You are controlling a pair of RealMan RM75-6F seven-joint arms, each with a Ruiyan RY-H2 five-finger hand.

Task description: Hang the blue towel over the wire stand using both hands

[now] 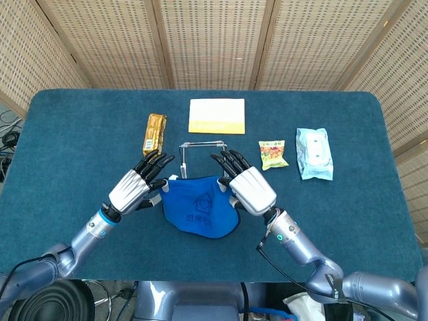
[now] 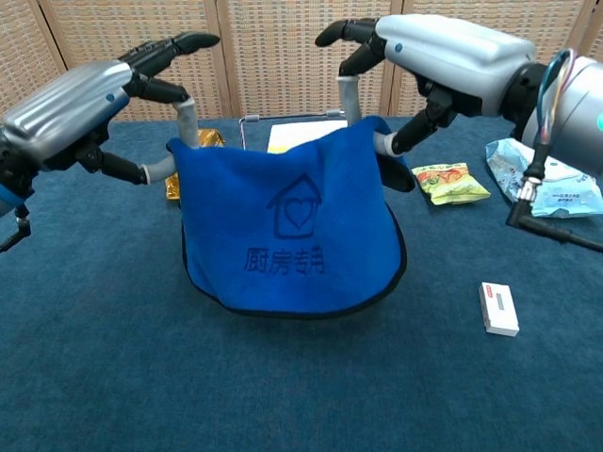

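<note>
Towel: blue, lifted clear of the table, hanging by its two top corners between the hands, just in front of the stand.
Left hand: pinches the towel's left top corner, other fingers spread forward.
Right hand: pinches the right top corner, fingers stretched out.
Stand: wire, upright, bare, behind the towel.
Packets: gold bar, yellow pad, snack bag, wipes pack, all sealed, lying flat.
Small white box: on the table, right.
</note>
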